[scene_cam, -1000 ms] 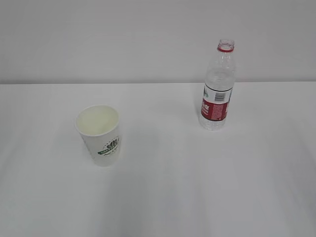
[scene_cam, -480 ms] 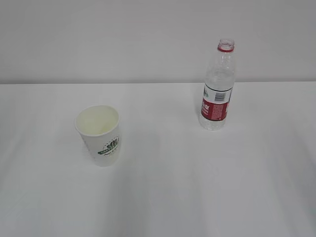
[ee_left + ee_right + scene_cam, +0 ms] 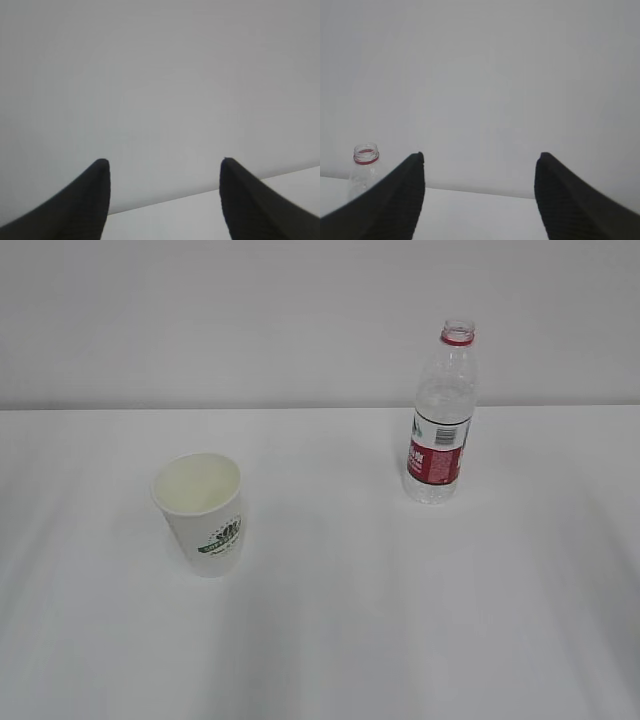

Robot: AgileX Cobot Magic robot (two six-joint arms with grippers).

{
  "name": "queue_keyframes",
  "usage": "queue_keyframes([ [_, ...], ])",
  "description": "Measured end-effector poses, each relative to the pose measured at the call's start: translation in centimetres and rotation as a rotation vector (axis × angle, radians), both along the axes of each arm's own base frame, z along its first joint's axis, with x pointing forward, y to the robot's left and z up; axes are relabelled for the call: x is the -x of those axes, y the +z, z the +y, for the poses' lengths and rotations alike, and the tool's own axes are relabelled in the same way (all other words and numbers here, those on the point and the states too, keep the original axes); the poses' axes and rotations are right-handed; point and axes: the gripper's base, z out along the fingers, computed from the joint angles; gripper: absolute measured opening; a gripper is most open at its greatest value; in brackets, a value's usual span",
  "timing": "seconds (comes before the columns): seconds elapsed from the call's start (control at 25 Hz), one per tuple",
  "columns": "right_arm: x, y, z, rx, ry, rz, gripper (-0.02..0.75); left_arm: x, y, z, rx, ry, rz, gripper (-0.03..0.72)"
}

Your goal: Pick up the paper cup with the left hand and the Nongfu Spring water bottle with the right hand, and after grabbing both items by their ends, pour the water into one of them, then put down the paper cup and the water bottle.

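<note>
The paper cup (image 3: 201, 512) stands upright on the left of the white table, white with a green logo, its inside cream. The Nongfu Spring water bottle (image 3: 441, 415) stands upright at the back right, clear, red-labelled and uncapped. No water can be made out in either. Neither arm appears in the exterior view. In the left wrist view my left gripper (image 3: 165, 162) is open, facing the wall and the table's far edge, with nothing between its fingers. My right gripper (image 3: 481, 156) is open too, and the bottle's neck (image 3: 365, 162) shows to the left of its left finger.
A white table (image 3: 400, 620) runs back to a plain pale wall (image 3: 250, 320). Nothing else stands on the table in any view.
</note>
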Motion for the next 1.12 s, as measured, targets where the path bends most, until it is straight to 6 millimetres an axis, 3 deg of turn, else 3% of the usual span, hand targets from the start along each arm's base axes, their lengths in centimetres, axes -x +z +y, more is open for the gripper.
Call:
queue_keyframes([
  [0.76, -6.6, -2.5, 0.1, -0.001, 0.003, -0.059, 0.522, -6.7, -3.0, -0.8, 0.011, -0.019, -0.051, 0.485],
  [1.12, -9.2, -4.5, 0.1, -0.002, 0.004, -0.056, 0.522, -8.7, -4.4, -1.1, 0.018, -0.026, -0.086, 0.484],
])
